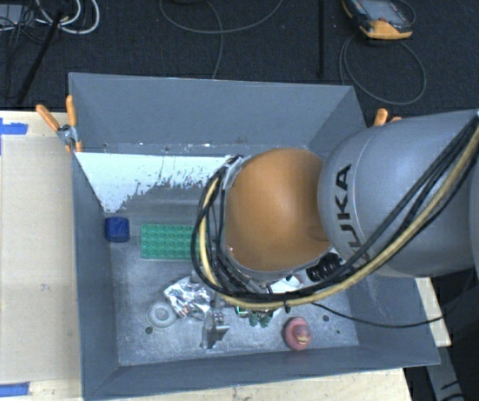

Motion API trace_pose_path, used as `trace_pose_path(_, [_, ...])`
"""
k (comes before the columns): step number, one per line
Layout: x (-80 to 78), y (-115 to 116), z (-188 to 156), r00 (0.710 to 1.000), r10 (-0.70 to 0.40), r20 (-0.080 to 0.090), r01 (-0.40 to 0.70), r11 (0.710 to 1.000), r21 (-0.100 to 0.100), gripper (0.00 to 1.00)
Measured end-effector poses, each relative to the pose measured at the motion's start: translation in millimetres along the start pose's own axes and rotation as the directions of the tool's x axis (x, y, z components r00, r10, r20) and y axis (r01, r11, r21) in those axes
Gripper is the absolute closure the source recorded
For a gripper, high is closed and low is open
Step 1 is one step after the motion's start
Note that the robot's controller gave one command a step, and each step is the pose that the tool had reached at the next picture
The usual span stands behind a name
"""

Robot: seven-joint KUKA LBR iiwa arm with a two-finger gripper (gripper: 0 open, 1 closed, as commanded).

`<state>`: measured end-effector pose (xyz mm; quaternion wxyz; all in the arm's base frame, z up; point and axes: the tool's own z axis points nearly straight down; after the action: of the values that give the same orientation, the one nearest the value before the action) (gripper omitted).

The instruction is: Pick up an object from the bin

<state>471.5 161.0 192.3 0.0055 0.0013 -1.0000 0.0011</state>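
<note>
Pincer (pixel 216 331) low at six o'clock in the bin (pixel 222 115), clenched or released impossible to tell, crumpled foil (pixel 185 297) just beside at ten o'clock.

Grey metal bin (pixel 206 115) with sloping walls. On its floor lie a small blue block (pixel 116 229) at the far left, a green studded plate (pixel 166 241) just beside it, crumpled silver foil (pixel 185 297) near the middle, a white ring (pixel 162 315) just left of the foil, and a red rounded object (pixel 297 332) at the near right.
</note>
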Motion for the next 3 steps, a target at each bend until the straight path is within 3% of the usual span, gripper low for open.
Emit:
trace_pose_path(1, [-74.0, -29.0, 119.7, 0.991, -0.134, 0.011, 0.135, 0.991, -0.003, 0.00])
trace_pose_path(3, [-74.6, -27.6, 116.6, 0.992, -0.129, 0.010, 0.129, 0.992, -0.002, 0.00])
